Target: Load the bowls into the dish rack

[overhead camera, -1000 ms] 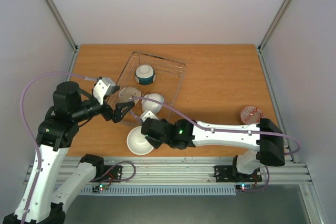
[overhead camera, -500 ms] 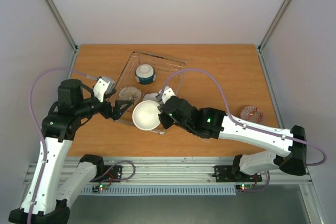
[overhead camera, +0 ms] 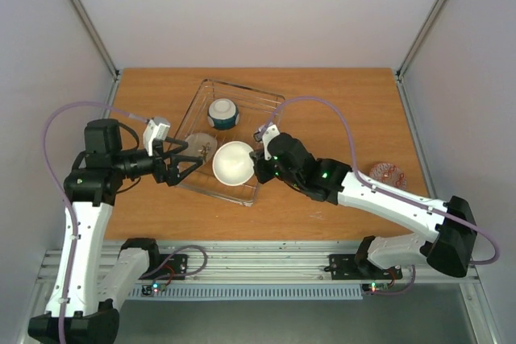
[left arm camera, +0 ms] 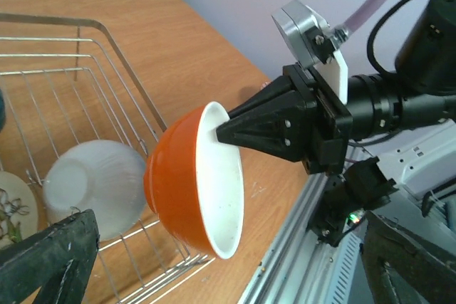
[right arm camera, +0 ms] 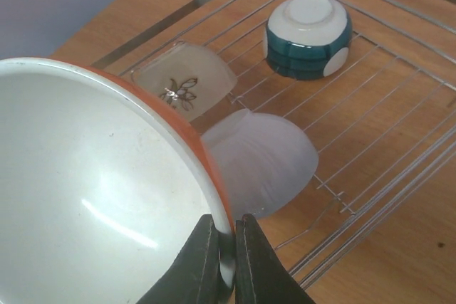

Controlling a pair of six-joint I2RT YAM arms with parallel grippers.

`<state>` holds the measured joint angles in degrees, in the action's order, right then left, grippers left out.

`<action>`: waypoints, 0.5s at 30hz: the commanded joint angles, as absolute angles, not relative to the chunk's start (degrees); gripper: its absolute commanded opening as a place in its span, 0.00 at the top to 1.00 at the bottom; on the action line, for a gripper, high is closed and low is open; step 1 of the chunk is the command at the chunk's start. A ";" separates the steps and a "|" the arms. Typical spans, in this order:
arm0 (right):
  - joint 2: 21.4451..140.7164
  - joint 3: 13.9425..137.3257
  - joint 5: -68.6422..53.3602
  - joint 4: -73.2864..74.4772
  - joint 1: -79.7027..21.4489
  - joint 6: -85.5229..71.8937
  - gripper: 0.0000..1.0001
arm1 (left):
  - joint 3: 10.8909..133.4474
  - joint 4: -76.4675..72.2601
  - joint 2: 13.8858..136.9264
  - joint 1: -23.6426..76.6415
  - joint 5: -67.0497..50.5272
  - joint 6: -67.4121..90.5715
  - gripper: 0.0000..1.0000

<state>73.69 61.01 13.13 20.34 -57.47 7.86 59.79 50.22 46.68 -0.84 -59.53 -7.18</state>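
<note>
Right claw (right arm camera: 226, 247) pinching the orange bowl (right arm camera: 107, 176) by its rim, tilted over the rack's (right arm camera: 187, 11) near edge. Placing step. Next: lower it beside the white bowl (right arm camera: 260, 161), then release. Left claw (overhead camera: 196, 163) spread, idle.

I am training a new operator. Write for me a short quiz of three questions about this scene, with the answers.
1. True or false: the right fingers pinch the rim of the orange bowl.
2. How many bowls rest inside the dish rack? A two, B three, C five.
3. Fill in: the left fingers are ___.
Key: 1 true; 2 B; 3 open.
</note>
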 commanded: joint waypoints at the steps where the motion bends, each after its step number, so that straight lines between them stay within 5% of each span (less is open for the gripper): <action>1: 69.24 56.60 1.47 6.96 -53.95 7.06 0.99 | 58.85 50.10 47.03 -1.34 -64.59 -6.34 0.01; 15: 69.70 50.47 -18.07 -12.77 -51.13 4.20 0.99 | 57.75 50.01 47.10 -1.32 -64.33 -6.84 0.01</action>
